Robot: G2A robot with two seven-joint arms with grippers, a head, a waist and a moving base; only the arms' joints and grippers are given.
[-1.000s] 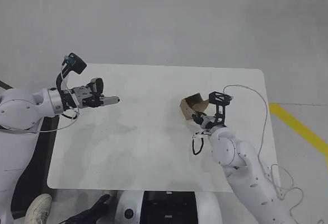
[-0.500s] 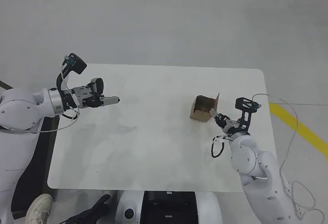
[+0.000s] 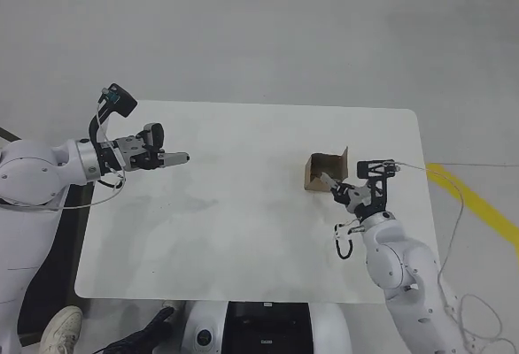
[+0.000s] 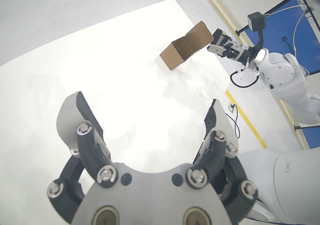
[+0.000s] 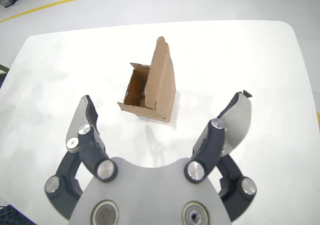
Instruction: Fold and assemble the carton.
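Since a second ago my right gripper [image 3: 333,182] has drawn back from the small brown cardboard carton [image 3: 324,168] towards the near right of the table. The carton now sits a little further right than it did. My left arm has not moved.

Nearest me, the white rounded-corner table [image 3: 242,230] has nothing lying between either gripper and the carton. A thin white cable [image 3: 419,168] loops from the right wrist out past the table's right edge.

The left gripper [image 3: 182,158] hangs over the table's left part with its fingers spread apart and nothing between them. It is well apart from the carton and pointing across at it.

The right gripper's fingers are spread too, and hold nothing. The carton stands on the right part of the table just beyond their tips. It is open, with one long flap raised on the side towards that gripper. From the left wrist view, one fingertip [image 4: 218,35] sits right by the flap's edge, and I cannot tell whether it touches.

Further off, a yellow floor line [image 3: 481,203] runs past the table's right side.
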